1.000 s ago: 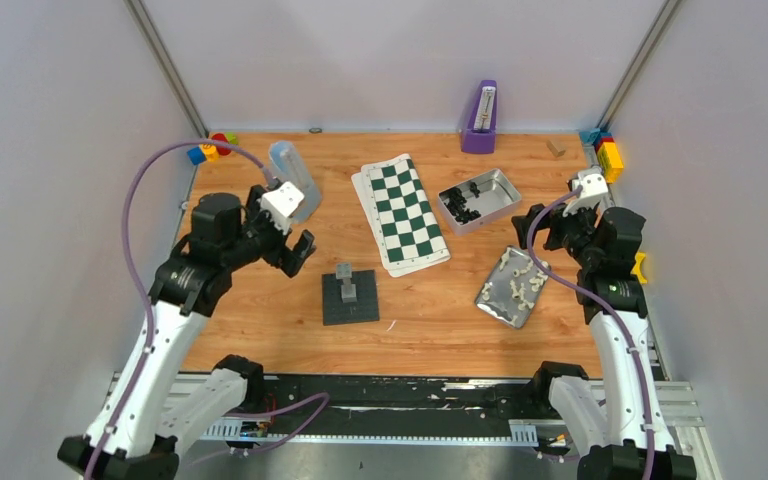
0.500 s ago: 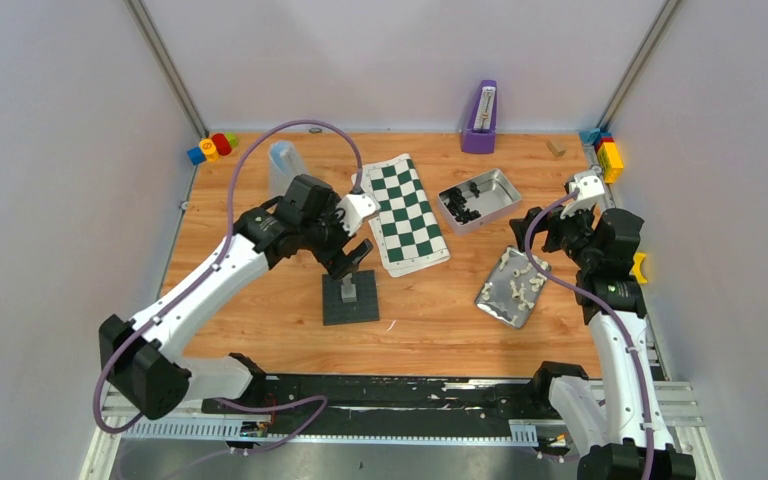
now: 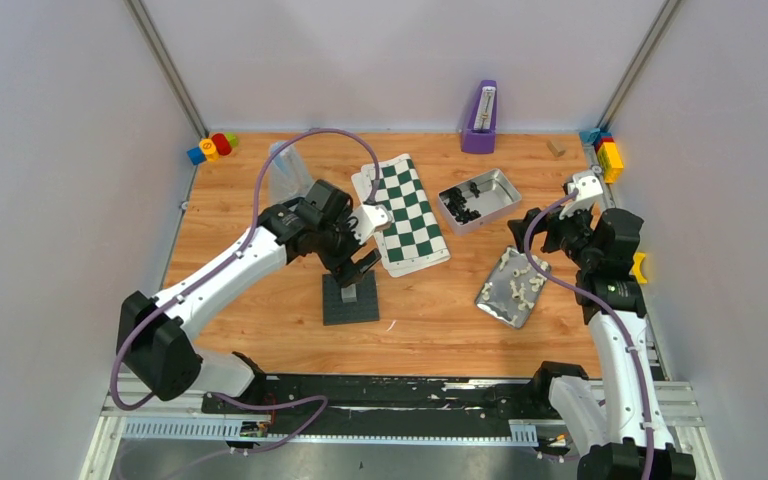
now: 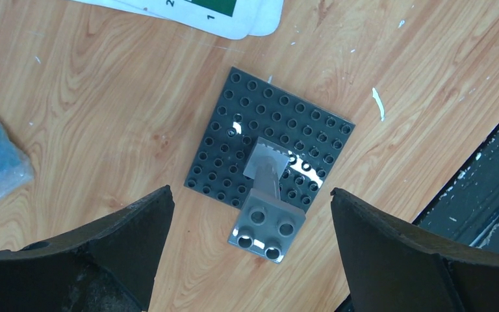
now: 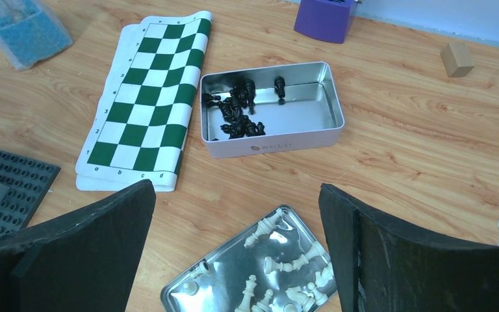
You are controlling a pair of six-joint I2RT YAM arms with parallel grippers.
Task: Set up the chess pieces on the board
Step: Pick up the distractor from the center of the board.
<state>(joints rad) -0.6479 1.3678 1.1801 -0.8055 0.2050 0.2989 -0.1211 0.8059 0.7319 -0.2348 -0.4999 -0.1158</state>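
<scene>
Left fingers (image 4: 117,247) released above grey post (image 4: 264,174); right fingers (image 5: 84,240) released, near chess pieces (image 5: 279,263)

Looked like a robotics lab cell: boxed in by plain grey panels (image 3: 50,150) on aluminium posts (image 3: 165,65), with a wooden worktop (image 3: 440,325) and a cabled left arm (image 3: 220,280) and right arm (image 3: 620,350) bolted to a rail (image 3: 410,390).

The table (image 4: 104,130) is seen to be of smooth wood-grain board, flecked with white scuffs, and the board (image 5: 149,97) is shown as a thin, matt, flexible mat. The deep tin (image 5: 269,146) and the shallow tray (image 5: 217,276) are made of shiny, mirror-like metal. The chess pieces (image 5: 263,229) are formed in glossy black and cream-white plastic, and the dark grey studded plate (image 4: 221,162) is moulded plastic marked by bright glints.
</scene>
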